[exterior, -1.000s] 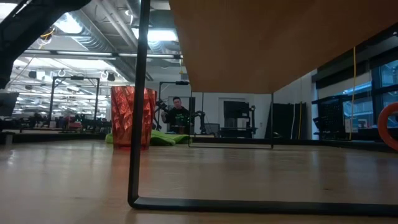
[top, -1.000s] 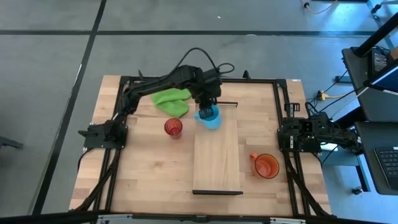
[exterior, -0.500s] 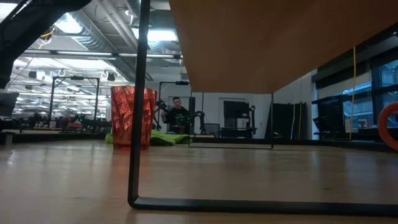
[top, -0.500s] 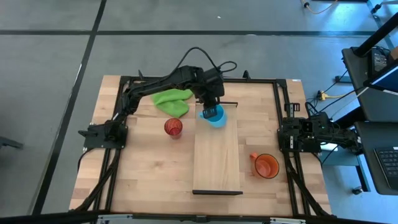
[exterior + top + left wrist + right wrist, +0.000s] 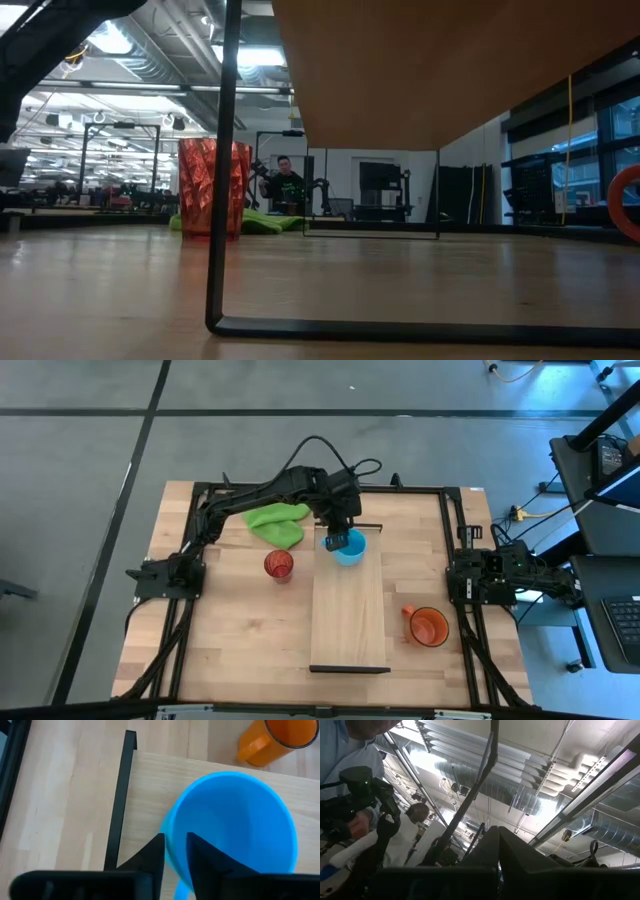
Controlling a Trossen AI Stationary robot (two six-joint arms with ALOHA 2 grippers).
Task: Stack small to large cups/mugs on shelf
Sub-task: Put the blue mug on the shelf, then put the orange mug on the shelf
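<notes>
My left gripper is over the far end of the pale wood shelf, letting go of the light-blue mug. In the left wrist view the mug stands on the board beside the shelf's dark end bar. The red ribbed cup stands on its base on the tabletop left of the shelf, also in the low view. The orange mug stands on the table right of the shelf. My right gripper is parked at the table's right edge, shut. My left gripper straddles the blue mug's wall at the rim, next to its handle, one finger inside and the other outside. The fingers come from above, pointing down. The mug is upright on the shelf's far end.
A green cloth lies on the far side of the table, left of the shelf. The right arm sits folded at the right edge. The shelf board's near part is bare. A black frame rims the table.
My left gripper has carried the blue mug a short way toward the table's right, from the shelf's far left corner to over the middle of its far end. It has started to let go of the mug. The red cup and the orange mug have not moved.
</notes>
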